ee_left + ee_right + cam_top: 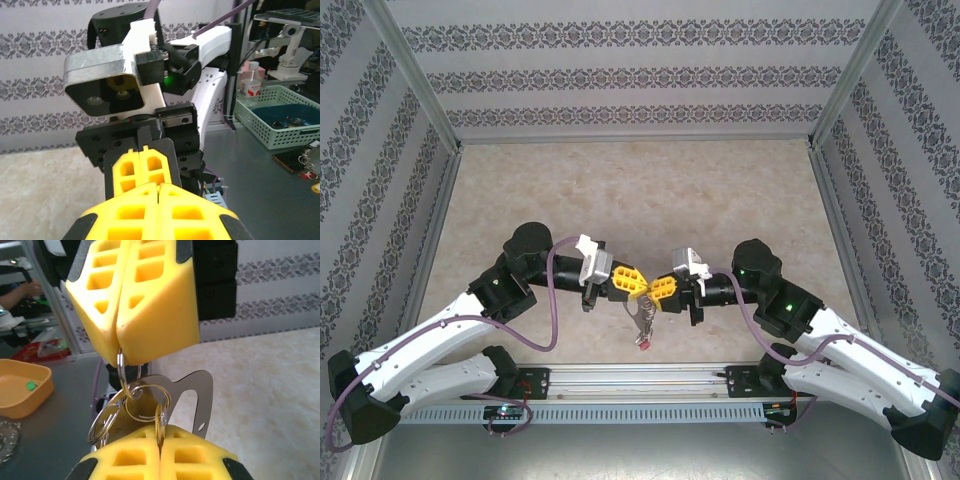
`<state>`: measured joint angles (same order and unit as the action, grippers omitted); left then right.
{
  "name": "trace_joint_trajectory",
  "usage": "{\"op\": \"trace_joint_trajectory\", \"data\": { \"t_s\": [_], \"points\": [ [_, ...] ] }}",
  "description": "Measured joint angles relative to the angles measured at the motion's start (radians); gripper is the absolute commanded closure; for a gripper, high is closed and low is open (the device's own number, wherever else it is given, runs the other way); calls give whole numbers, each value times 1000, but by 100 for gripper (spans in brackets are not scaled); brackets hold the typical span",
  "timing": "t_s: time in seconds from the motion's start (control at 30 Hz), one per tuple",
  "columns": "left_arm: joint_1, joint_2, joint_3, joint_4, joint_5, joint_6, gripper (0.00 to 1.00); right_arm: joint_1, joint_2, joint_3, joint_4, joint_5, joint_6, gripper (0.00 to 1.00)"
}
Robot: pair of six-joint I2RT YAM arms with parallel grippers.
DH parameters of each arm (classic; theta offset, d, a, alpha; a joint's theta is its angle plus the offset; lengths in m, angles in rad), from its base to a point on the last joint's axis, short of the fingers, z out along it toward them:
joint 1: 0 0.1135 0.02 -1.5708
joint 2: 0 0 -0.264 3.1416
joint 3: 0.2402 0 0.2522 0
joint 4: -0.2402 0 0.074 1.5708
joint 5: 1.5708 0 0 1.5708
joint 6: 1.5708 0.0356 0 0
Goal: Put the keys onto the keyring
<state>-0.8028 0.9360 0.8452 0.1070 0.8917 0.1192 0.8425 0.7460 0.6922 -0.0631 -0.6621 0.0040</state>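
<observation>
Both grippers meet tip to tip above the near middle of the table. My left gripper [638, 284] [159, 186] [121, 354] is shut on a small split ring [120, 365]. Facing it, my right gripper [652, 290] [160, 434] [143, 167] is shut on another small split ring [161, 417]. Linked rings run between the two. From them hangs the keyring [200, 390], a flat grey metal loop. In the top view the bunch [642, 322] dangles below the fingertips, with a red-headed key [645, 343] at its lower end. Other keys cannot be made out.
Patterned walls [380, 200] enclose the beige table [640, 190]. A metal rail [640, 380] runs along the near edge between the arm bases. Off the table stand a green basket [280, 120] and an orange bowl [20, 387].
</observation>
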Motion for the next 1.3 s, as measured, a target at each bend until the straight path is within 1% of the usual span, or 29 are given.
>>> {"op": "trace_joint_trajectory", "data": {
  "t_s": [0.27, 0.43, 0.5, 0.67, 0.8, 0.93, 1.07, 1.13, 1.27, 1.3],
  "points": [
    [0, 0, -25, -13, -92, 11, 100, 0, -35, 29, -85, 160, -59, 100],
    [0, 7, -48, -12, -182, 11, 100, 0, -21, 52, -125, 254, -94, 100],
    [0, 16, -51, -10, -212, 11, 95, 0, 1, 67, -147, 286, -107, 100],
    [2, 23, -92, 14, -266, 0, 69, -1, 81, 118, -212, 344, -135, 100],
    [6, 23, -130, 49, -315, -22, 56, -1, 140, 168, -271, 391, -148, 100],
    [6, 13, -204, 111, -436, -78, 55, -5, 237, 257, -323, 421, -155, 100],
    [6, -20, -251, 103, -575, -112, 45, -10, 350, 343, -378, 457, -161, 100],
    [6, -70, -277, 98, -653, -130, 44, -10, 402, 380, -402, 477, -160, 100],
    [6, -200, -341, 80, -787, -164, 36, -10, 484, 444, -440, 514, -156, 100],
    [6, -224, -354, 73, -811, -173, 32, -10, 500, 459, -446, 519, -153, 100]
  ]
}}
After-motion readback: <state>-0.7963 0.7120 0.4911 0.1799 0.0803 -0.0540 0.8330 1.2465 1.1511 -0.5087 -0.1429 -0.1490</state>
